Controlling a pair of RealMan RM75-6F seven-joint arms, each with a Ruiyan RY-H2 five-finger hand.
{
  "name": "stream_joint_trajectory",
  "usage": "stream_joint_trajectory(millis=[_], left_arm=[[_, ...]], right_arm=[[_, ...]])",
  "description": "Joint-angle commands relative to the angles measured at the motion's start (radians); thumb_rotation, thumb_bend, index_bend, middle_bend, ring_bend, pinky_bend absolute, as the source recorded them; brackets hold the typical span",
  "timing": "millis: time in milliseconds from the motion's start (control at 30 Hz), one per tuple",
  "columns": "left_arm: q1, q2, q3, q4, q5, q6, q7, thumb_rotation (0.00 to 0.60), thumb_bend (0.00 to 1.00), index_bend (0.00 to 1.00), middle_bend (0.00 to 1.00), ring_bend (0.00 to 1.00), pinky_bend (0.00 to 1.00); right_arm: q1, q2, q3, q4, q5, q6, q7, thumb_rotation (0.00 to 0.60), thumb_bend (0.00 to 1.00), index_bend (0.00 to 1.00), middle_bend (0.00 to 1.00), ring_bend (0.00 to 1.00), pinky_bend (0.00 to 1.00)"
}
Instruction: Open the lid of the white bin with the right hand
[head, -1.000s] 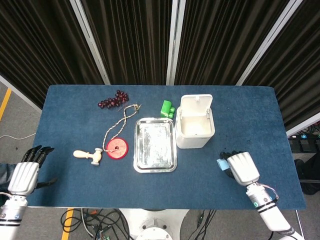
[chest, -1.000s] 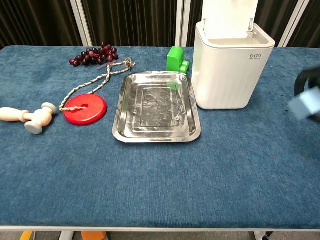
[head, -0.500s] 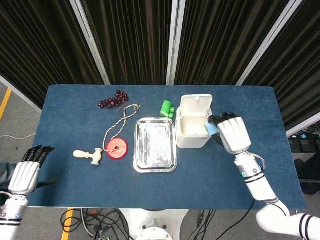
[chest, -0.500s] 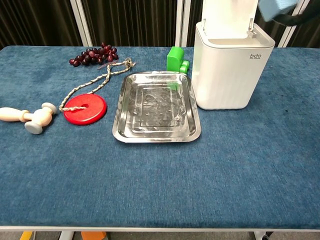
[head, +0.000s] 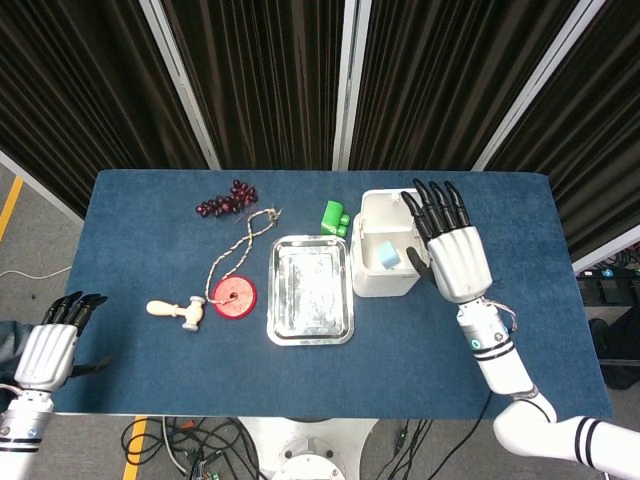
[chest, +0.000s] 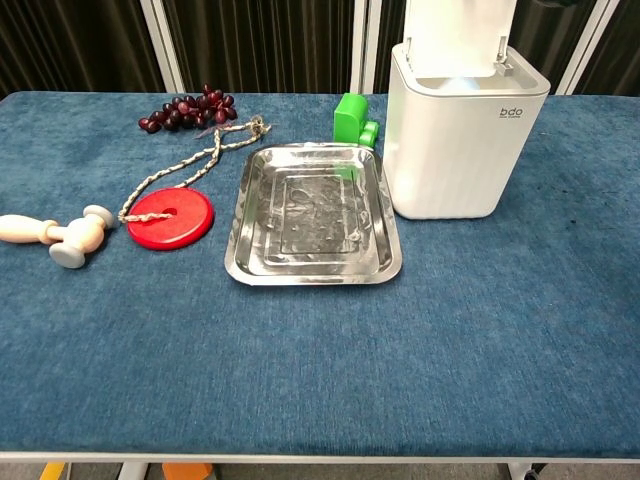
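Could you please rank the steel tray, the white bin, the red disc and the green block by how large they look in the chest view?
1. white bin
2. steel tray, close behind
3. red disc
4. green block

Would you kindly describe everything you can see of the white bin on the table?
The white bin is a small, smooth, plastic-looking box with rounded corners, fine vertical ribs on its front and small dark lettering near the top right. It stands upright at the back right of the blue table, beside the metal tray and a green block. Its lid is raised, standing up at the back. From the head view, a light blue object lies inside. The right hand, fingers spread, hovers over its right side.
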Motion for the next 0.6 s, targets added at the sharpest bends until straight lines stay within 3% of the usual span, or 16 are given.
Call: stream_joint_trajectory(millis=[33, 200, 400, 600], left_arm=[[0.000, 0.000, 0.000, -0.002, 0.000, 0.000, 0.003, 0.600, 0.04, 0.17, 0.14, 0.07, 0.11], [-0.001, -0.001, 0.000, -0.004, -0.002, -0.003, 0.006, 0.600, 0.04, 0.17, 0.14, 0.07, 0.11], [-0.003, -0.001, -0.002, -0.015, 0.005, 0.002, 0.014, 0.600, 0.04, 0.17, 0.14, 0.07, 0.11], [-0.004, 0.008, -0.011, -0.031, 0.015, 0.022, 0.021, 0.600, 0.04, 0.17, 0.14, 0.07, 0.11]], right_arm=[[-0.065, 0.038, -0.046, -0.015, -0.051, 0.074, 0.049, 0.600, 0.19, 0.00, 0.00, 0.00, 0.00], [-0.202, 0.087, -0.166, 0.005, -0.120, 0.185, 0.164, 0.600, 0.15, 0.00, 0.00, 0.00, 0.00], [-0.356, 0.126, -0.292, 0.092, -0.097, 0.242, 0.173, 0.600, 0.12, 0.00, 0.00, 0.00, 0.00], [-0.422, 0.179, -0.334, 0.103, -0.019, 0.192, 0.217, 0.600, 0.12, 0.00, 0.00, 0.00, 0.00]])
